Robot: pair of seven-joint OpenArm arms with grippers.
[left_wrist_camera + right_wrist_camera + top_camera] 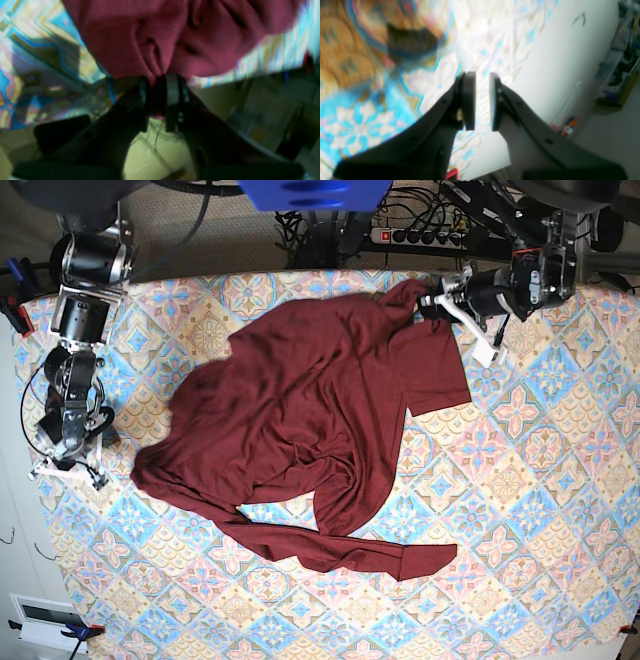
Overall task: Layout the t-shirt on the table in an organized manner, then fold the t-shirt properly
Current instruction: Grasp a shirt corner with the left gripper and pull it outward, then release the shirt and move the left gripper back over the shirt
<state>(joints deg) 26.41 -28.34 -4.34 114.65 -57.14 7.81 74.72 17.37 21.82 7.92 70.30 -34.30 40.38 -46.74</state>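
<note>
Still laying out: the t-shirt (300, 430) sprawls crumpled mid-table (540, 510), the left gripper (162, 82) pinching its far-edge fabric, the right gripper (482, 100) narrowly parted and empty near the table's edge; next, probably spread it flat.

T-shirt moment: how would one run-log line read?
t-shirt: crumpled on table | left gripper: pinching shirt edge | right gripper: open, empty

Bare table (540, 510) right of the crumpled t-shirt (310, 400).
</note>
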